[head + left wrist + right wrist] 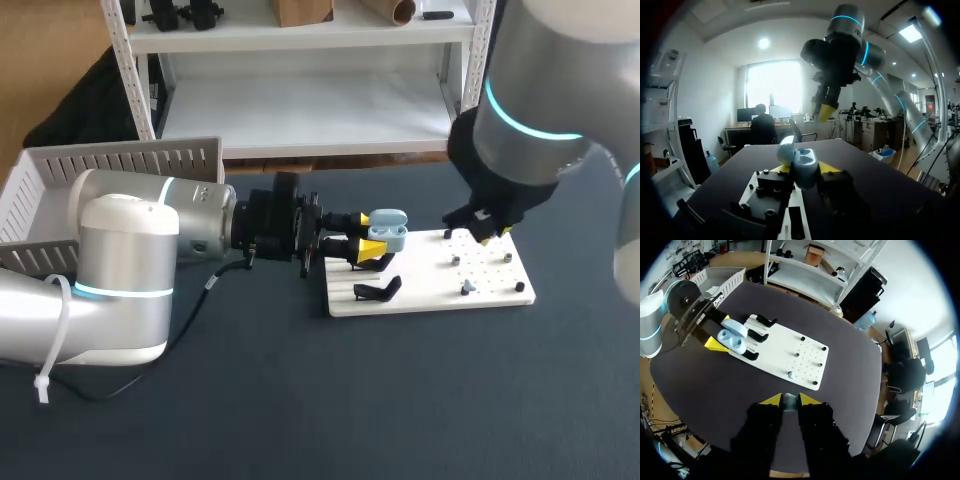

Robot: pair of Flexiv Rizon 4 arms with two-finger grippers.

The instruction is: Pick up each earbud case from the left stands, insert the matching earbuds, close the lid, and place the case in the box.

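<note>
Left end effector (368, 236) is clamped on the pale blue earbud case (390, 230), lid open, held just above the left part of the white board (430, 295), near the black stands (378, 290). Right end effector (490, 230) hangs over the board's far right w/ its tips nearly together on a small pale earbud (789, 400).

Risks, imo: the earbud is pinched by the tips only, so it could twist or drop onto the worktop (300, 400) en route. If it arrives off-line w/ the socket, the push may rotate the case in the left grip, or it seats crooked and the lid won't shut.

Views: only the right wrist view shows the earbud; in the head view the arm hides it. The left wrist view shows the case's open inside and the right end effector well above it. The head view places the box (60, 190) at far left, behind the left arm.
</note>
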